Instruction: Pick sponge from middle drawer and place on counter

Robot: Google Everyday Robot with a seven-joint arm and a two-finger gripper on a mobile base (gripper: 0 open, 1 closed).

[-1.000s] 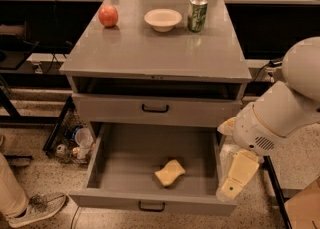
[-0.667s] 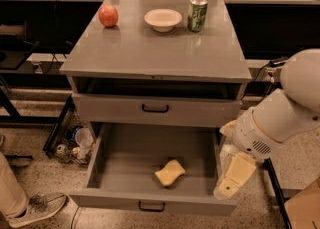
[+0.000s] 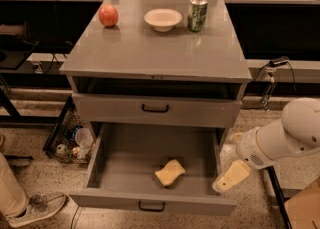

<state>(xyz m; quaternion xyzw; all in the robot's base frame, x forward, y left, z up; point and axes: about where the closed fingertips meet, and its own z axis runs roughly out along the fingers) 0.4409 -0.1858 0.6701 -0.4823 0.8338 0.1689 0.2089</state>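
Observation:
The pale yellow sponge (image 3: 170,172) lies flat on the floor of the open middle drawer (image 3: 150,201), right of its centre. My gripper (image 3: 231,177), with yellowish fingers, hangs from the white arm (image 3: 282,140) just outside the drawer's right front corner, to the right of the sponge and apart from it. It holds nothing that I can see. The grey counter (image 3: 155,50) is the cabinet's top, above both drawers.
On the counter's far edge stand a red apple (image 3: 108,15), a white bowl (image 3: 163,19) and a green can (image 3: 197,14). The upper drawer (image 3: 155,109) is shut. A wire basket of clutter (image 3: 72,140) and a person's shoe (image 3: 40,208) are at the left; a cardboard box (image 3: 305,208) is at the lower right.
The white arm body has dropped lower. The gripper has stayed by the drawer's right front corner, shifting slightly left and down. The sponge has not moved.

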